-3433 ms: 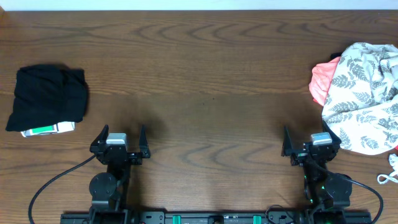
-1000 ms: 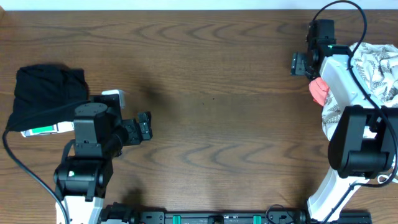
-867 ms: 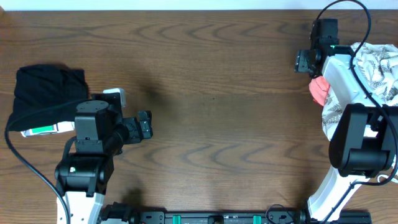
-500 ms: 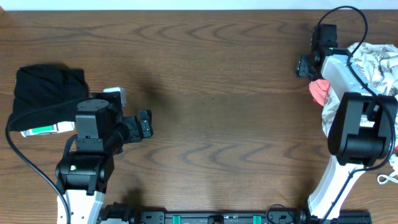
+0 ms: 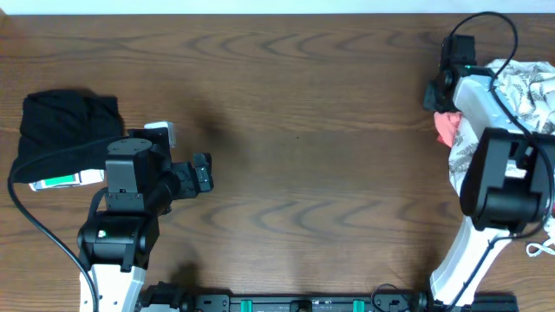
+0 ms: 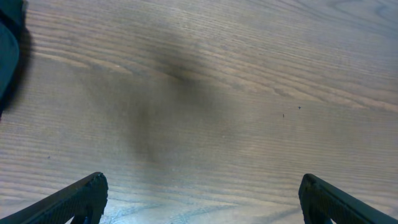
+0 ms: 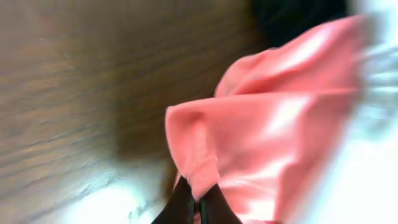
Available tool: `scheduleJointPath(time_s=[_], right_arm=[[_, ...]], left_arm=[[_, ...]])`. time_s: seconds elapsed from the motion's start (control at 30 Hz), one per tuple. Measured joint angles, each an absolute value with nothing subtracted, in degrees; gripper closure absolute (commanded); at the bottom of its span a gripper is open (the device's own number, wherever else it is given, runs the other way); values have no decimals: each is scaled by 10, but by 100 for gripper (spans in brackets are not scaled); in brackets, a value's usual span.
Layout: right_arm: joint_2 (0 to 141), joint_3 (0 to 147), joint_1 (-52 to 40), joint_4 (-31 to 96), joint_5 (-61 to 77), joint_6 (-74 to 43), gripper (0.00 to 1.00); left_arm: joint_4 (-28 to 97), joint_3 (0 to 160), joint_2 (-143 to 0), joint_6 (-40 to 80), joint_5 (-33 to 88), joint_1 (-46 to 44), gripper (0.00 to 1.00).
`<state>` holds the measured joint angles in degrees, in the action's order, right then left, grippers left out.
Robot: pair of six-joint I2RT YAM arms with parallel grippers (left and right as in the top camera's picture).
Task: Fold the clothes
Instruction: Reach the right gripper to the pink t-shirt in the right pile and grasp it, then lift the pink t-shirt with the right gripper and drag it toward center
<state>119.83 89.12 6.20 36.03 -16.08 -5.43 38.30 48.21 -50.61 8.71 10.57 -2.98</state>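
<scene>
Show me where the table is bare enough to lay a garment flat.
The wide middle of the table, between the left tool and the pink T-shirt, is bare. Crowded: the right edge, where the right tool pinches that shirt beside the leaf-print cloth, and the far left by the black garment.

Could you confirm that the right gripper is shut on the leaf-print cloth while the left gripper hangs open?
Not quite: the right gripper is shut on the pink garment, not the leaf-print cloth, as the right wrist view shows. The rest stands.
</scene>
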Motion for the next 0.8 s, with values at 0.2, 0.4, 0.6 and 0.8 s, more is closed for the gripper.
scheduleJointPath(time_s=[0.2,0.4,0.6,0.8], right_arm=[[1054,936,63,409,-165,-45,99],[897,951,88,459,-166,-35,99],[823,951,171,475,-196,-38,99],[794,951,328,496,-189,-96,99]], left_arm=[[383,482,-507,87,106,-30,2],[383,482,-508,87,106,-30,2],[383,482,-508,87,106,-30,2],[383,482,-508,87,106,-30,2]])
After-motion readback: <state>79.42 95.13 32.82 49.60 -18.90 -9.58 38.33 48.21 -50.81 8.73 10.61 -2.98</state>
